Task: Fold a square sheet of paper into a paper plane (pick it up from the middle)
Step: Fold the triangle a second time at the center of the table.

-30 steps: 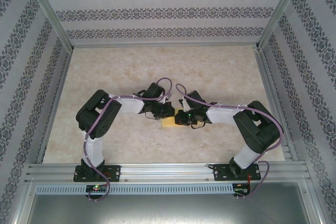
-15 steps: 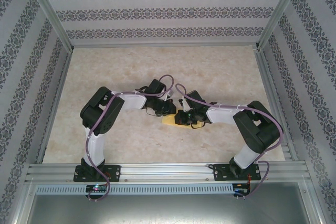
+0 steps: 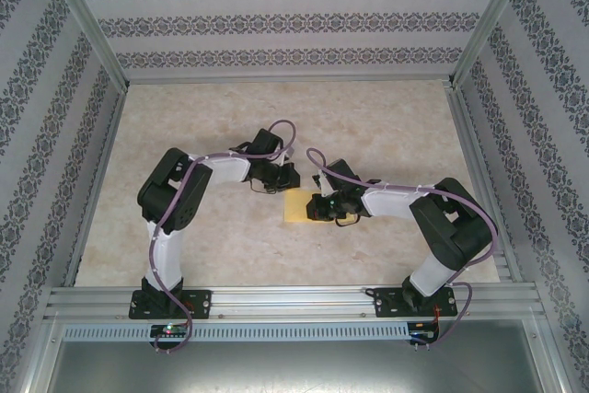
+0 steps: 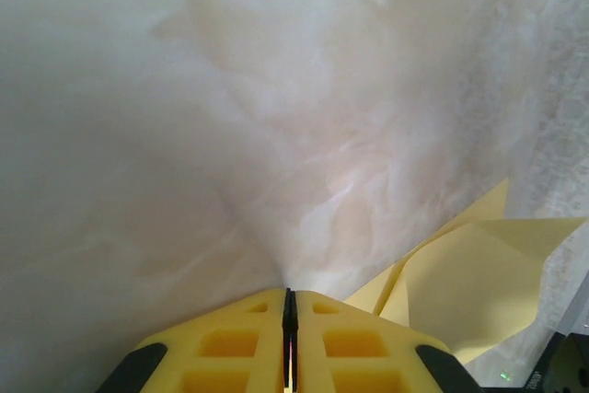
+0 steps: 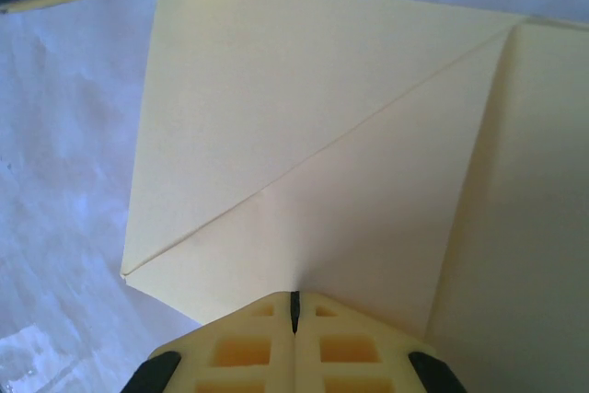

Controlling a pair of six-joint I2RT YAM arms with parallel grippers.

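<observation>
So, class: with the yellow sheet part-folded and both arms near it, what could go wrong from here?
1. The sheet has only the right gripper over its middle, jaws shut; a push could slide or swing it on the table.
2. Its flaps look raised in the left wrist view, so the creases may spring open.
3. The left gripper is clear of it, jaws slightly open, and could nudge rather than grasp it.

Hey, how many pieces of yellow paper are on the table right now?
1. The paper lies mid-way across the table, partly folded, with the right gripper over its middle. Anything beneath the arms would be hidden.
</observation>
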